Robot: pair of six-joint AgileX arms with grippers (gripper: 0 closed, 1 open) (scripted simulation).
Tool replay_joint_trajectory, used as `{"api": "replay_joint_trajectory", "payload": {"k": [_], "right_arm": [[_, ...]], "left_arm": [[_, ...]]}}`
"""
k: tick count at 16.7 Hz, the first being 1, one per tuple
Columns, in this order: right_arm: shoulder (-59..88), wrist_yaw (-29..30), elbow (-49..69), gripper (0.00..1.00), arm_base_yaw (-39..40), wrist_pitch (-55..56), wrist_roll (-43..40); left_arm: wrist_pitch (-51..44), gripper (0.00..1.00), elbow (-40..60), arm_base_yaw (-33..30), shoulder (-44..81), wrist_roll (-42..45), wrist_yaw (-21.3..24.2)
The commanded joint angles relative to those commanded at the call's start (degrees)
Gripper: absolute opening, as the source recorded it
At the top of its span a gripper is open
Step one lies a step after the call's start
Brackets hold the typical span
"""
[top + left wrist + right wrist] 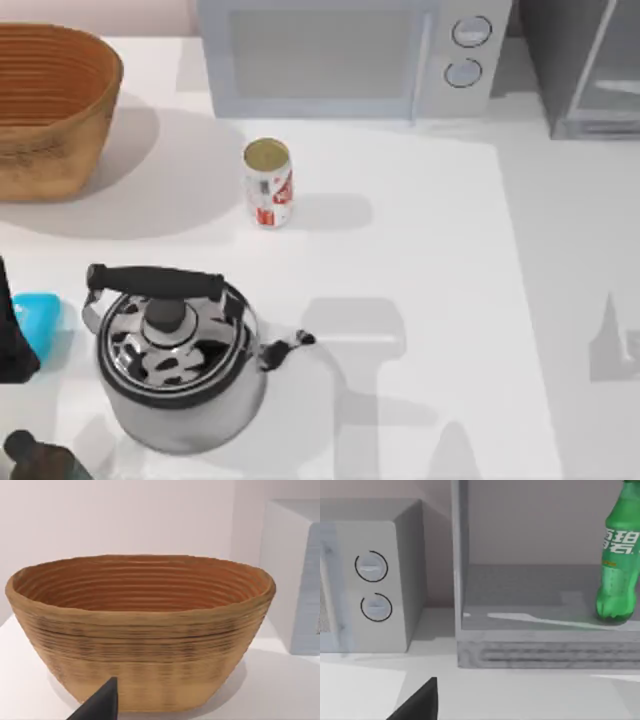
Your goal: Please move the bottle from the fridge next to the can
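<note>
Though translucent, ridged bottle [619, 565] upright

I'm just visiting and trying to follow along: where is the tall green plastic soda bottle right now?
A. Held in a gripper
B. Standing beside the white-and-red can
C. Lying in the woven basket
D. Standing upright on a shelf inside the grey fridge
D: the right wrist view shows the tall green plastic soda bottle upright on the grey fridge shelf, untouched, far from the white-and-red soda can.
</note>
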Motion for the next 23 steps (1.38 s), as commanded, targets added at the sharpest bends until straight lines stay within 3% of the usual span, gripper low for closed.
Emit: {"api": "replay_joint_trajectory", "payload": {"k": [4,8,12,23], "right_arm": [[1.73,1.30,1.64,1.00,0.00,1.14,-0.01],[12.41,7.98,10.03,1.00,0.40,6.75,-0.06],[32.41,18.35,22.58,1.00,1.37,14.88,-0.10],[105.11,52.24,62.80,1.00,4.63,40.59,-0.37]], "left_arm": [[0.00,1.00,0.00,0.00,0.00,0.00,0.00],[0.00,1.00,0.00,0.00,0.00,0.00,0.00],[0.00,1.00,0.00,0.00,0.00,0.00,0.00],[0.00,1.00,0.00,0.00,0.00,0.00,0.00]]}}
